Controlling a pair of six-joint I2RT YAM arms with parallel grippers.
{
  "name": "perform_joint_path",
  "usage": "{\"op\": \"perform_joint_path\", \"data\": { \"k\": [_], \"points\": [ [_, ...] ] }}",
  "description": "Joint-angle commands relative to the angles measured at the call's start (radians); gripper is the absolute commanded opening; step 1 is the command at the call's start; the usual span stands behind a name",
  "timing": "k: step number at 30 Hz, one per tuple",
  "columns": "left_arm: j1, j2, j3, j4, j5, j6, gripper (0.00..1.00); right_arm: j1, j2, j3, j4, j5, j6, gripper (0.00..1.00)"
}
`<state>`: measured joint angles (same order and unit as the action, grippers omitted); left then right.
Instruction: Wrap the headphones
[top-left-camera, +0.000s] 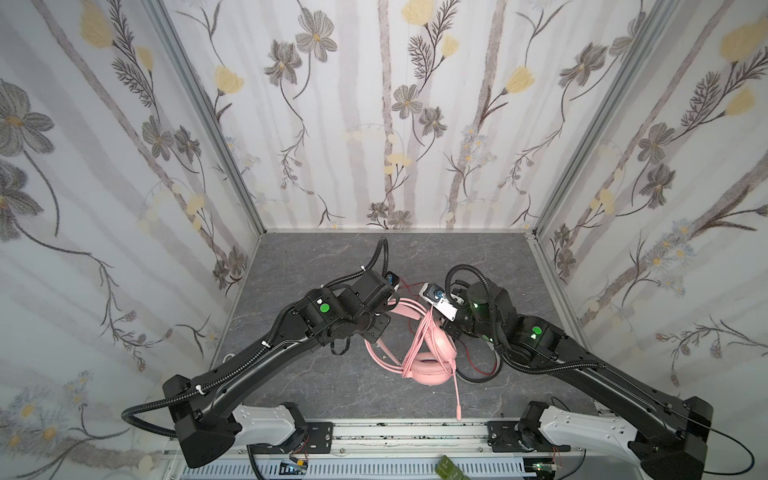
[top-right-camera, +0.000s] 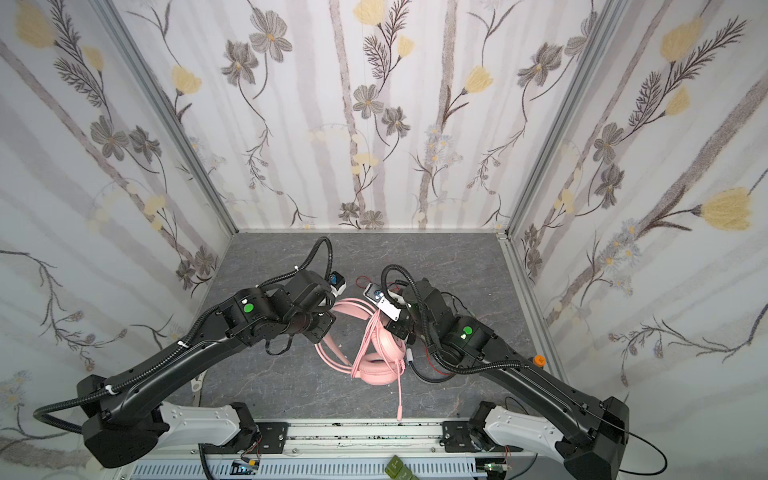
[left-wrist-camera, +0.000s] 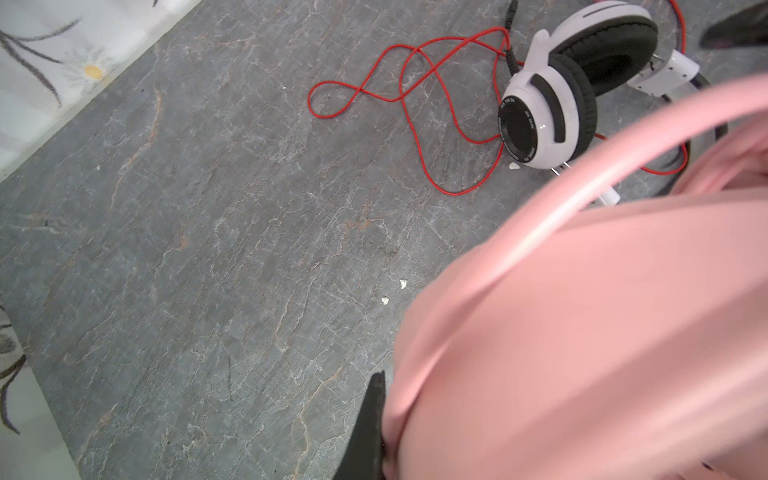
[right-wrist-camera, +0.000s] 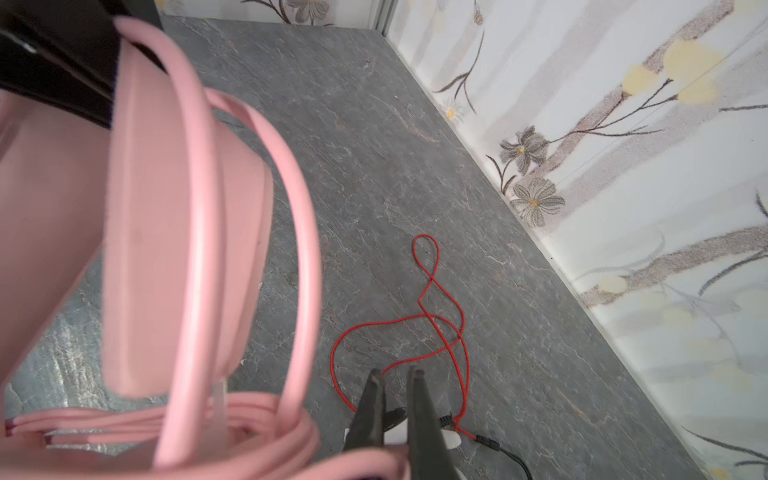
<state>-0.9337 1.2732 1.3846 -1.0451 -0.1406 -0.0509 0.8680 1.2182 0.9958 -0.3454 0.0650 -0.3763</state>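
Where left gripper (left-wrist-camera: 380, 395) closes, pink headset (top-left-camera: 428, 365) sits clamped

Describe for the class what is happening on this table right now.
Two robot arms are working on the pink headset. The left gripper is shut on its headband, and the right gripper, also shut, seems to pinch the pink cable, several turns of which already wrap the headset. The white-and-black headset lies untouched on the table with its red cable loose.

Overhead stereo pair; close wrist views
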Motion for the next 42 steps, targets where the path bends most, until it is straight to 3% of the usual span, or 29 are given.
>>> {"op": "perform_joint_path", "data": {
  "k": [1, 6, 11, 25, 35, 42],
  "points": [
    [-0.010, -0.010, -0.001, 0.020, 0.125, 0.049, 0.00, -0.014, 0.001, -0.021, 0.101, -0.083, 0.015, 0.00],
    [-0.010, -0.035, -0.002, 0.026, 0.127, 0.043, 0.00, -0.023, -0.018, -0.095, 0.179, -0.074, 0.059, 0.02],
    [-0.011, -0.037, -0.004, 0.021, 0.112, 0.048, 0.00, -0.027, -0.056, -0.166, 0.226, -0.136, 0.096, 0.05],
    [-0.011, -0.062, 0.018, 0.003, 0.179, 0.156, 0.00, -0.032, -0.087, -0.341, 0.345, -0.358, 0.169, 0.31],
    [-0.009, -0.054, 0.027, -0.012, 0.186, 0.155, 0.00, -0.078, -0.097, -0.436, 0.446, -0.331, 0.332, 0.47],
    [-0.010, -0.048, 0.031, -0.018, 0.186, 0.145, 0.00, -0.115, -0.076, -0.484, 0.476, -0.220, 0.488, 0.67]
  ]
}}
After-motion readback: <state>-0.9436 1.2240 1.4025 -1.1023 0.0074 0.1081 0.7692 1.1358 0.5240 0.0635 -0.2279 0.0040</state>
